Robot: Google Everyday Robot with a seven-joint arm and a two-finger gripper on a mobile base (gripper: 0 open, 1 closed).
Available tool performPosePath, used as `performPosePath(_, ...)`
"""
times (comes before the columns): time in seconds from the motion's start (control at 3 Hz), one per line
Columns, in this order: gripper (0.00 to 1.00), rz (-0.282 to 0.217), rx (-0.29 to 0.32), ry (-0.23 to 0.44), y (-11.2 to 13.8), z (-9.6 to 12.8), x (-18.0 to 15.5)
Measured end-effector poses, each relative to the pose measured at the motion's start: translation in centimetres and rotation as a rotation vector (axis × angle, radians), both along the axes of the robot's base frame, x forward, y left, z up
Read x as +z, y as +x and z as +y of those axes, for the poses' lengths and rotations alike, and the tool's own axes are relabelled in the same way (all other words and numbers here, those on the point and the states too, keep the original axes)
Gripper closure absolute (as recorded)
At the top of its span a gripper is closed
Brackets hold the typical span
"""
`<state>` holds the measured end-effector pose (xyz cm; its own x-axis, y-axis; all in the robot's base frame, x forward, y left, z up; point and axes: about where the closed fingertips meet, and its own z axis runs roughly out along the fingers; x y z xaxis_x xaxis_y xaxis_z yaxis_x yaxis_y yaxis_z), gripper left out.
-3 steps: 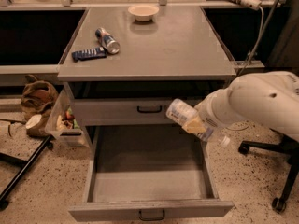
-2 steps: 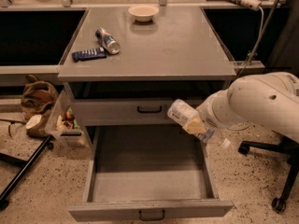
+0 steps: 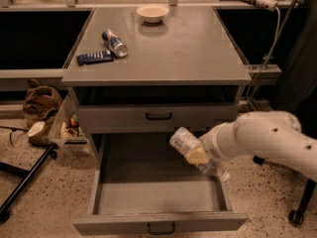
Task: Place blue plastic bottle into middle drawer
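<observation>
The biggest thing here is the grey cabinet [image 3: 168, 58], with a flat top. Next to it, on the right side of the room as I look, is the robot's fat white arm [image 3: 270, 138]. It reaches in low toward the front of the cabinet.

At the bottom, the middle drawer [image 3: 158, 223] is pulled way out. It is a wide, deep grey tray with a small dark handle on its front. Above it is another drawer [image 3: 124, 117] with a black handle, and that one is pushed in.

At the tip of the arm is the gripper [image 3: 197, 156]. It sits over the right part of the open drawer. It is clamped on the blue plastic bottle [image 3: 183, 142] — the bottle is up in the air, tilted, with one end high toward the shut drawer and the other end low near the drawer's right wall. It is not lying in the drawer.

On the floor to the left is a brown bag [image 3: 42, 103].

On the cabinet top there is a pale bowl [image 3: 153, 13] at the back. Near the left edge is a flat dark blue bar [image 3: 94, 57], and just beside it a short can [image 3: 114, 42] — it lies on its side.
</observation>
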<state>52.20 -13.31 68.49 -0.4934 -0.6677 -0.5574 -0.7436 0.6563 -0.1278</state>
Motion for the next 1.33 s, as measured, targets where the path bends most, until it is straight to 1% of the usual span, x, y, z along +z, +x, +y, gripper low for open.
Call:
performPosePath(0.33, 1.0, 0.144, 0.022, 0.16, -3.1, 3.1, -8.8)
performPosePath(0.67, 1.0, 0.255, 0.092, 0.286, -4.9, 7.1, -14.7)
performPosePath(1.0, 1.0, 0.293, 0.093, 0.311, -5.8, 7.6, -16.9)
performPosePath(1.33, 1.0, 0.291, 0.094, 0.309, -5.7, 7.6, -16.7)
